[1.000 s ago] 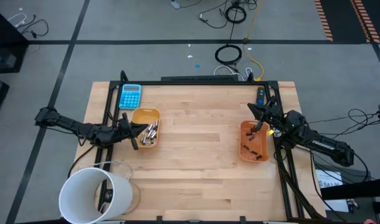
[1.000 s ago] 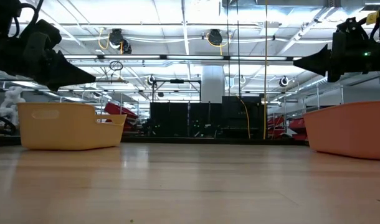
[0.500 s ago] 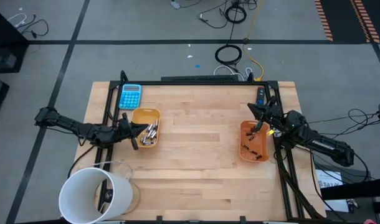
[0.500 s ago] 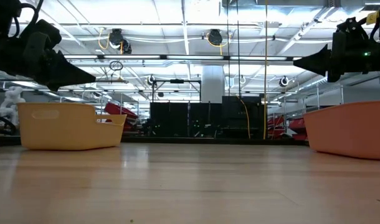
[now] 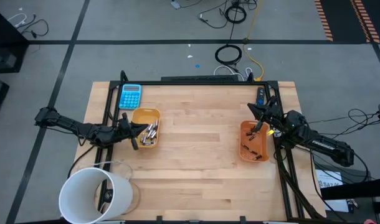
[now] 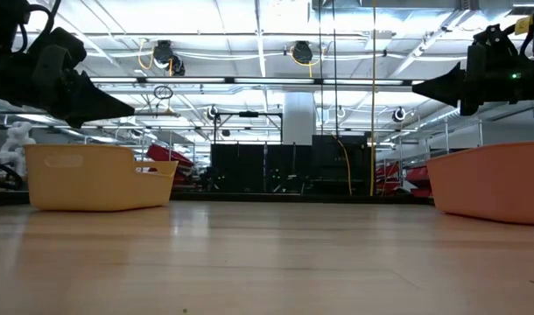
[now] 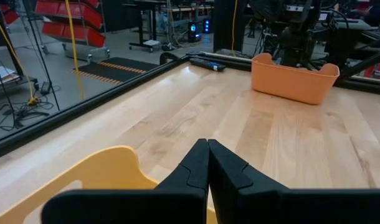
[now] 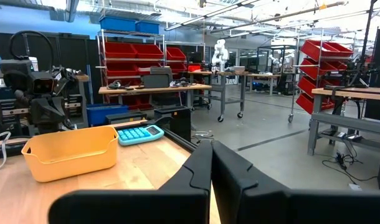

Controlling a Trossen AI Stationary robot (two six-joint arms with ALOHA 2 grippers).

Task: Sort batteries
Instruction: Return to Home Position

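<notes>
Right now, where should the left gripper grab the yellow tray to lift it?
Probably the thin wall of the yellow tray on the left arm's side, one finger inside, one outside, from above. The left gripper hangs shut over that rim; the silvery batteries lie toward the far side.

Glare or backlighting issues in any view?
Low view: ceiling lights backlight the left gripper and right gripper into dark silhouettes. Left wrist view: glare on the table near its far edge. High view: evenly lit.
</notes>
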